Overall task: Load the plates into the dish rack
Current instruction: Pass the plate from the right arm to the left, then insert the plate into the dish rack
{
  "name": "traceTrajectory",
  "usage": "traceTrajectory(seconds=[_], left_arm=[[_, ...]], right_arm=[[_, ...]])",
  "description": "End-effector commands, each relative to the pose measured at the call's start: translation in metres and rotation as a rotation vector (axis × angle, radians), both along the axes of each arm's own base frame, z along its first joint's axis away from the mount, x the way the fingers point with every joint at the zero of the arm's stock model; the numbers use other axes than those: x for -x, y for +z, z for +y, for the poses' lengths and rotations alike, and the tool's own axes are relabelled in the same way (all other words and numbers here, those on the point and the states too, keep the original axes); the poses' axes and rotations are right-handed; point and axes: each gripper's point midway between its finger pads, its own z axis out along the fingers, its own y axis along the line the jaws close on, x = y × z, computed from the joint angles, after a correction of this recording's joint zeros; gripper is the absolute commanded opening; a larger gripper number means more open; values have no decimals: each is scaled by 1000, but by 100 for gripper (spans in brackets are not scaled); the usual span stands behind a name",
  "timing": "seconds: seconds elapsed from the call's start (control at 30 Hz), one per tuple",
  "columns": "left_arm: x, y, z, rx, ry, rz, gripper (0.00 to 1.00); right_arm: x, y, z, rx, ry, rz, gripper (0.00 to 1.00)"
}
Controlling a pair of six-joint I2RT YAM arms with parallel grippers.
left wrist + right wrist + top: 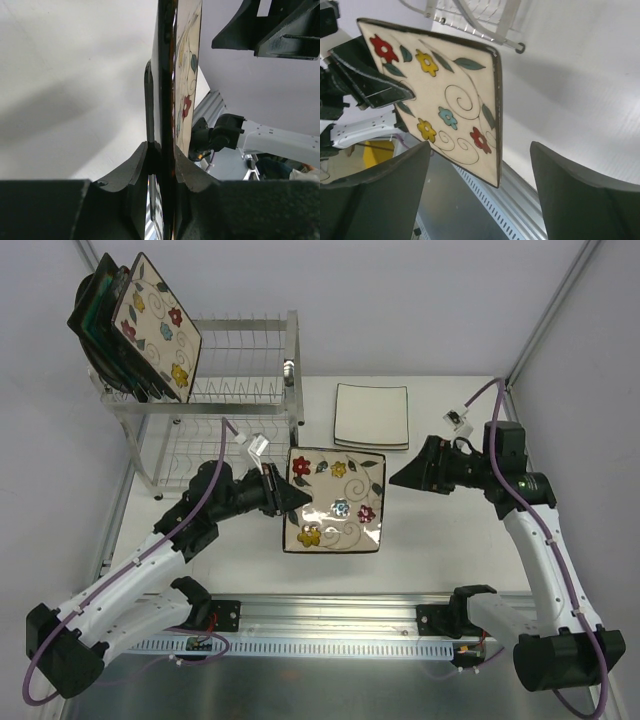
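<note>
**Q:** What do your left fingers (285,496) have?

**Me:** They are clamped on the left edge of a flowered plate (340,502), one finger on its face and one on its back. In my left wrist view the plate stands edge-on between them. It hangs off the worktop (450,540), its painted face up.

**Q:** And your right fingers (402,477)?

**Me:** Spread wide, with nothing between them. They sit just off the plate's right edge, pointing at it without touching it.

**Q:** What is in the rack (250,350)?

**Me:** It stands at the far left corner. On the left end of its top tier a second flowered plate (158,325) leans upright among the prongs, with dark plates (100,325) just behind it. I cannot count those.

**Q:** Anything out on the worktop?

**Me:** A white plate (372,415) lies flat just right of the rack, beyond the plate I hold. It is stacked on a second one.
</note>
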Motion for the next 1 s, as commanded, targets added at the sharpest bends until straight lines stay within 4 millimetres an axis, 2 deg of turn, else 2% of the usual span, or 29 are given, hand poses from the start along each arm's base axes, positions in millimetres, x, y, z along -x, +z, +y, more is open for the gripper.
traceTrajectory(seconds=[0.0, 0.1, 0.2, 0.33, 0.47, 0.5, 0.57, 0.63, 0.73, 0.77, 0.83, 0.87, 0.93, 0.97], left_arm=[[6, 125, -6, 224, -68, -353, 0], [13, 137, -9, 216, -120, -412, 0], [16, 153, -12, 211, -157, -467, 0], [18, 165, -16, 204, -195, -505, 0], [17, 180, -20, 208, -214, -540, 0], [18, 193, -19, 219, -215, -567, 0], [12, 200, -22, 214, -211, -582, 0], [6, 217, -24, 216, -196, -618, 0], [-5, 238, -27, 216, -164, -666, 0], [-8, 253, -25, 228, -139, -692, 0], [-18, 262, -27, 221, -114, -713, 0], [-20, 276, -25, 232, -87, -739, 0], [-28, 285, -26, 226, -63, -764, 0], [-32, 297, -25, 230, -38, -794, 0]], right_arm=[[-10, 5, -15, 88, -84, -27, 86], [-19, -2, -35, 170, -197, -13, 93], [-26, -19, -64, 266, -340, 53, 99], [-32, -35, -84, 270, -478, 121, 100], [-34, -61, -105, 252, -607, 219, 99], [-34, -66, -107, 256, -615, 235, 99], [-34, -72, -107, 254, -618, 252, 100], [-33, -81, -105, 242, -612, 276, 100], [-33, -85, -100, 210, -591, 290, 100], [-33, -85, -99, 203, -584, 291, 100], [-34, -87, -98, 196, -573, 294, 99], [-34, -87, -97, 193, -568, 298, 99], [-36, -85, -95, 182, -555, 298, 99], [-37, -85, -93, 177, -547, 298, 100]])
